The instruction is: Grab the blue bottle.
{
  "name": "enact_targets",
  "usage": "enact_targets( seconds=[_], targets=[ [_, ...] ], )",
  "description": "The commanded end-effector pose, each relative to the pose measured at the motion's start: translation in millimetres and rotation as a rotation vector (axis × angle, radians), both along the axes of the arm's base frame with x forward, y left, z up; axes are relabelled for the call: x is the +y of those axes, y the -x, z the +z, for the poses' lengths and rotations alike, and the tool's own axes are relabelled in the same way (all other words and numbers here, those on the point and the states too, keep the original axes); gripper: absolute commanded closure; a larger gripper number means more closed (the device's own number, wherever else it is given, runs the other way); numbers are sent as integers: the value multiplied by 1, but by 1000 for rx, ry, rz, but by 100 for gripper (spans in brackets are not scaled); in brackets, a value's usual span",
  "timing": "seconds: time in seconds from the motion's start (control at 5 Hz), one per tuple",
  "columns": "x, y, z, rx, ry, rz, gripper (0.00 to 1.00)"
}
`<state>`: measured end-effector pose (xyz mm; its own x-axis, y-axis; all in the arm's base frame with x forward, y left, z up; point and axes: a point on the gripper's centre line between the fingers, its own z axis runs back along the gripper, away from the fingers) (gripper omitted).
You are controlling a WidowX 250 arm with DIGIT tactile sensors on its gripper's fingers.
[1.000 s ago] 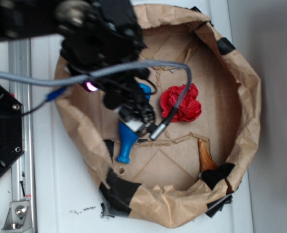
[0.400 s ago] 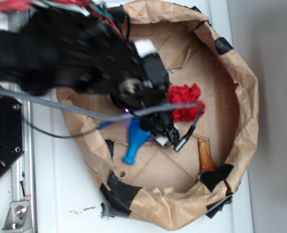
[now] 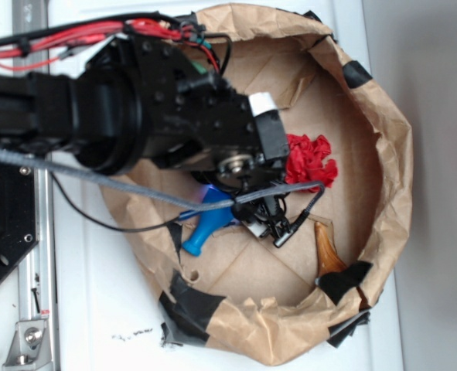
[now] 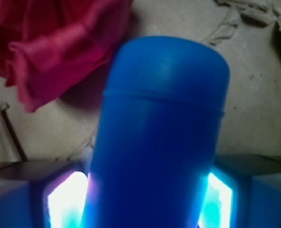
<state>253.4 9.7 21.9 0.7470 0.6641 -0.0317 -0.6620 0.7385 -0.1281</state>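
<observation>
The blue bottle [image 4: 159,118] fills the middle of the wrist view, its rounded base pointing away from the camera, pressed between my two glowing fingers [image 4: 64,199]. My gripper [image 4: 145,194] is shut on its body. From the exterior view the bottle [image 3: 201,232] lies slanted on the cardboard floor, with its narrow neck sticking out to the lower left. The black arm and the gripper [image 3: 250,216] cover the rest of the body.
A crumpled red cloth [image 3: 309,158] lies just right of the gripper. A brown object [image 3: 329,255] leans at the lower right wall. A taped brown paper wall [image 3: 387,139] rings the cardboard floor. A metal rail [image 3: 31,309] runs along the left.
The arm has swung right and lower over the bin. The bottle's body has shifted right with the gripper, so it now lies more slanted.
</observation>
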Motion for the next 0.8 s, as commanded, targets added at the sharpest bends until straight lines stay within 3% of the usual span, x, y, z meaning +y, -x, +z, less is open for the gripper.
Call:
enact_targets(
  seconds=[0.0, 0.2, 0.6],
  targets=[
    [19, -15, 105, -285, -19, -346, 100],
    [23, -17, 156, -308, -47, -367, 100],
    [20, -23, 147, -105, -32, -476, 100]
  ],
)
